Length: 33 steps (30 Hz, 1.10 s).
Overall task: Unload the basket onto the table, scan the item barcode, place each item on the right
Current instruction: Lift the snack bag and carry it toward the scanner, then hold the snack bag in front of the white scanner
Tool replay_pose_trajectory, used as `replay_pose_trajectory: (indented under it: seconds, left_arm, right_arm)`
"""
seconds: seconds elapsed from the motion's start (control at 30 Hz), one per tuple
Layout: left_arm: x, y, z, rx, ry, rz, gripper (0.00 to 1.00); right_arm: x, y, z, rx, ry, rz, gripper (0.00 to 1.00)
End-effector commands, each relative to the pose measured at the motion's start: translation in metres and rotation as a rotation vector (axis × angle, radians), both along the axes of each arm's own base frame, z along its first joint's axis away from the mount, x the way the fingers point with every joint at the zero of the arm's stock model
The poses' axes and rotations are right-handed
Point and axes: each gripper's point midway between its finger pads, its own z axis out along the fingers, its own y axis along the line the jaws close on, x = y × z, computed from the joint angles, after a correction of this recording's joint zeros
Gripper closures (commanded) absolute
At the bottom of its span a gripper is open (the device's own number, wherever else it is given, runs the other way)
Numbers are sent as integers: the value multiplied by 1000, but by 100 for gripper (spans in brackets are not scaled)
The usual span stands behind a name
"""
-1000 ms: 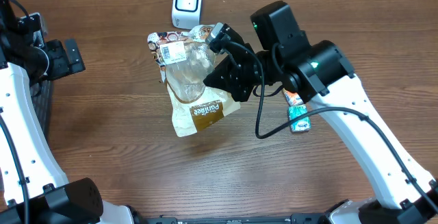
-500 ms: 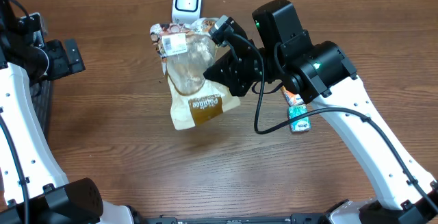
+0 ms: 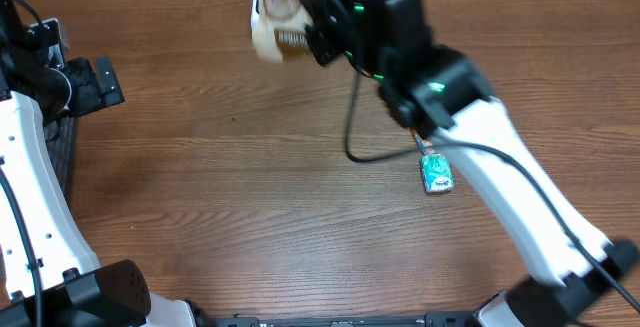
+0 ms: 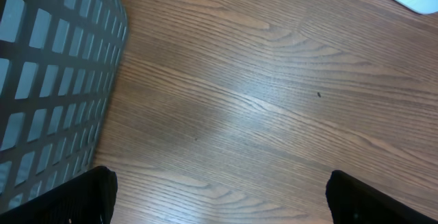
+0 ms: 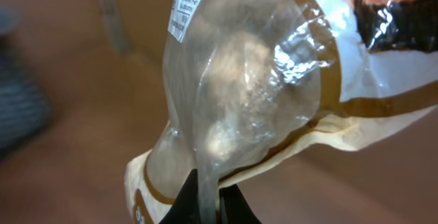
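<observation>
The right claw (image 5: 207, 200) is pinching the clear film of a snack bag (image 5: 246, 94), holding it above the far edge of the table (image 3: 250, 197). It is blurred overhead. What looks like its barcode label (image 5: 183, 8) sits at the bag's upper left. The left claw (image 4: 219, 195) is spread wide beside a grey basket (image 4: 48, 66). A teal packet (image 3: 436, 174) lies on the right
</observation>
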Motion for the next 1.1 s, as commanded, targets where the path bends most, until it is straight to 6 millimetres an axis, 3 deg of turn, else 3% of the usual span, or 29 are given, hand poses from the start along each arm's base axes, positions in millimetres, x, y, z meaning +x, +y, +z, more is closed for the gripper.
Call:
replay_pose_trajectory:
  seconds: [0.0,0.17,0.43,0.5,0.63,0.83,1.07]
  left_arm:
    - [1,-2,5,7,-14,-21,0]
    - [1,-2,5,7,-14,-21,0]
    - [1,-2,5,7,-14,-21,0]
    - [1,-2,5,7,-14,-21,0]
    - [1,-2,5,7,-14,-21,0]
    - [1,-2,5,7,-14,-21,0]
    - [1,-2,5,7,-14,-21,0]
  right_arm:
    - [61,-26,-46,-284,-111,-264,96]
    - [122,-23,-82,-598,-327,-300,96]
    - [167,-3,-139,-952,-550,-223,96]
    - [174,-4,-162,-1023,-544,-180,96]
    - [180,-11,-184,-1067,-518,-167,96]
    - [180,-7,-186,-1064,-521,-150,96]
    - [175,-6,-211,-1111,-454,-68,96]
